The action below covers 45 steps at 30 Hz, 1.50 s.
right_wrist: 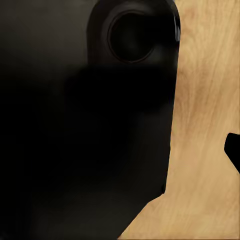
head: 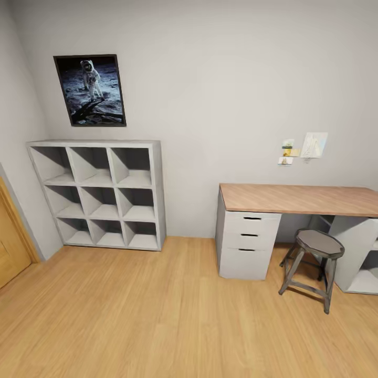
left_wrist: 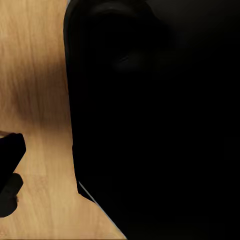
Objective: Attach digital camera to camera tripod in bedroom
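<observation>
I am in the bedroom, facing a pale grey wall over a light wood floor (head: 157, 315). The digital camera and the camera tripod are out of view. In the left wrist view a big black part of my own body (left_wrist: 160, 120) blocks most of the picture, and a dark finger-like piece (left_wrist: 10, 165) hangs over the floor. The right wrist view has the same black bulk (right_wrist: 85, 125) and a small dark tip (right_wrist: 234, 152) at the frame's edge. How either gripper's jaws stand cannot be read.
White cube shelves (head: 100, 194) stand against the wall at left under an astronaut poster (head: 90, 90). A wooden door (head: 10, 241) is at far left. At right stands a wood-topped desk (head: 299, 198) with drawers (head: 247, 244) and a grey stool (head: 315, 262).
</observation>
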Tool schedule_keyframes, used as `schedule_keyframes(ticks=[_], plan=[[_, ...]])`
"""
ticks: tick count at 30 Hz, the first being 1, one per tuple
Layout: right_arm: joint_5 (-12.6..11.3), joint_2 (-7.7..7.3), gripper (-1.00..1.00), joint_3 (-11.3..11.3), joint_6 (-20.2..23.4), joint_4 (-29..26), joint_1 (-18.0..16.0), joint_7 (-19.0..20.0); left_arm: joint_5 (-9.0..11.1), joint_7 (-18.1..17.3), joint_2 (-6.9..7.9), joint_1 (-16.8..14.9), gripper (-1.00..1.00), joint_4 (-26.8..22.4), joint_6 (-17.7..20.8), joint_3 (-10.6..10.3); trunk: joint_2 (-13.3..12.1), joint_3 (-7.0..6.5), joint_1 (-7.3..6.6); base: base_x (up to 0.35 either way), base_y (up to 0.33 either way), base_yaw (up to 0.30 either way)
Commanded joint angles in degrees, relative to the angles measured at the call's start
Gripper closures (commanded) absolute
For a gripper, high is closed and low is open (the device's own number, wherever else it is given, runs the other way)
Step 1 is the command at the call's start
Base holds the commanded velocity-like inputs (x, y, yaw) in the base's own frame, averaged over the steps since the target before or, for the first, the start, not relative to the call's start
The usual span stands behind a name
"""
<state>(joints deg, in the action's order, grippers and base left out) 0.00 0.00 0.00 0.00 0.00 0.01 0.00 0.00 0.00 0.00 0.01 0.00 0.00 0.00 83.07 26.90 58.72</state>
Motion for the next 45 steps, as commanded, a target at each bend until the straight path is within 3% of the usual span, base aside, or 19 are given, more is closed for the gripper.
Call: schedule_keyframes(ticks=[1, 10, 22, 45], plan=[[0.3, -0.33, -1.00, 0.3, -0.3, -0.3, 0.1, -0.3, 0.3, -0.3, -0.25, 0.1, -1.00, -0.3, -0.3, 0.3, 0.0, 0.03, 0.00, 0.000, 0.000, 0.000], [0.5, -0.48, -1.00, 0.4, -0.8, -0.4, 0.1, -0.3, 0.5, -0.5, -0.26, 0.1, -1.00, -0.5, -0.6, 0.9, 0.0, 0.03, 0.00, 0.000, 0.000, 0.000], [0.7, -0.42, -1.00, 0.5, -1.4, -0.4, 0.1, -0.3, 2.4, -0.5, -0.26, 0.1, -1.00, -0.5, -1.0, 0.9, 0.0, 0.03, 0.00, 0.000, 0.000, 0.022], [0.7, -0.52, -1.00, 0.5, -1.5, -0.4, 0.1, -0.3, 2.6, -0.4, -0.26, 0.1, -1.00, -0.5, -1.1, 0.9, 0.0, 0.03, 0.00, 0.000, 0.000, 0.256]])
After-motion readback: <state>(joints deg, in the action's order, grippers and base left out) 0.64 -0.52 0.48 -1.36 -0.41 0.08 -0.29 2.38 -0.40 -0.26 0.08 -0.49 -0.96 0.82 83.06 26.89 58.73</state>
